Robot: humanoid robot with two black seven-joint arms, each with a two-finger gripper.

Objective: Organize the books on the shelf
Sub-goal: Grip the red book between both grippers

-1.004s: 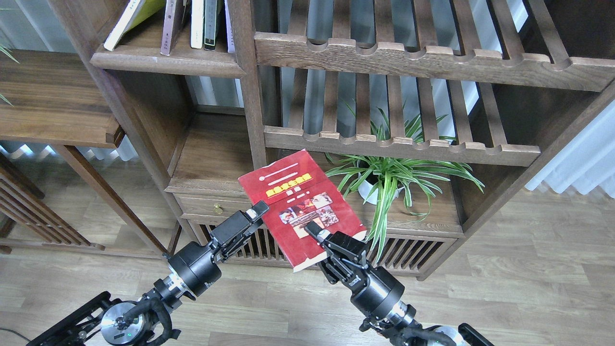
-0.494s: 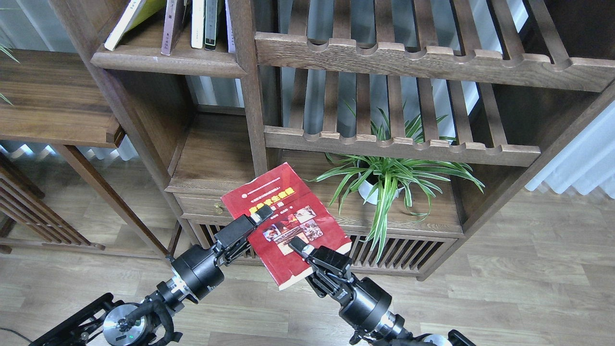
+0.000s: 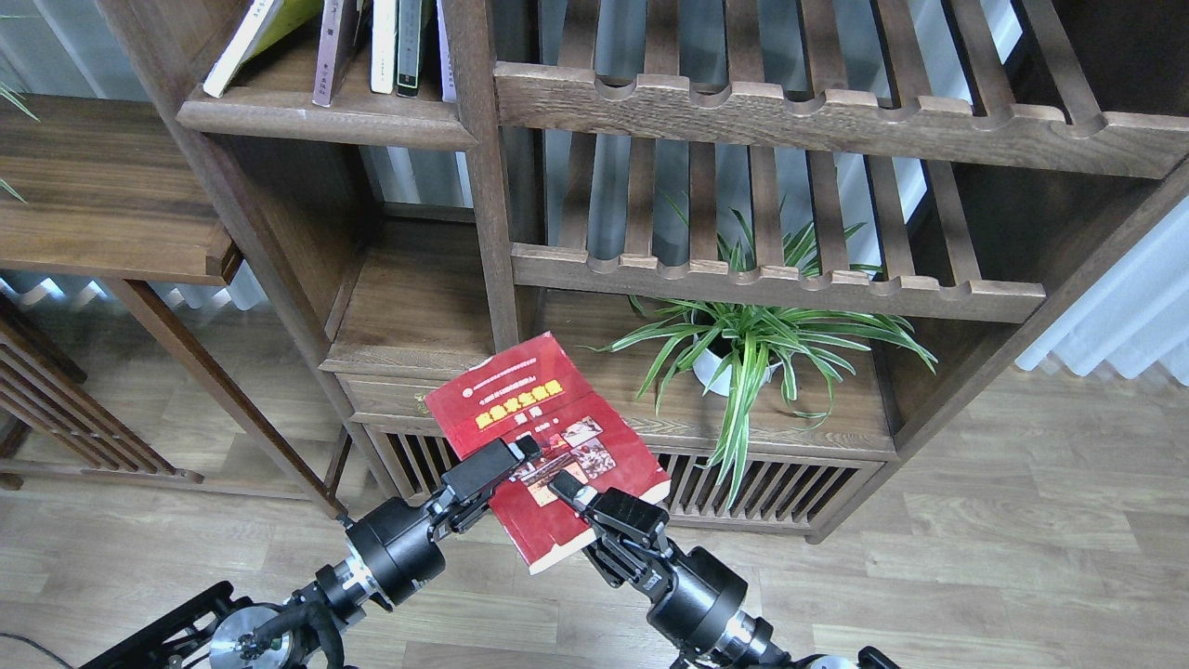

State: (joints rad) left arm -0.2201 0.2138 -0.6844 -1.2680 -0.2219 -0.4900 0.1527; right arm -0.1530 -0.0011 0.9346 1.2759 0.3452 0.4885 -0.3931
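A thick red book with photos on its cover is held tilted in front of the low cabinet. My right gripper is shut on its lower edge, one finger lying on the cover. The tip of my left gripper rests against the book's left side, and its fingers cannot be told apart. The shelf is a brown board at the upper left, carrying several standing books, among them a leaning yellow-green one and a maroon one.
A lower flat board lies under the shelf, above a drawer. Notched slatted racks fill the right side. A potted spider plant stands on the cabinet top just right of the book. A side table is at the left.
The right arm and the red book have moved down and to the left, away from the racks; the left arm has moved down and to the right. The left gripper has come in closer against the book.
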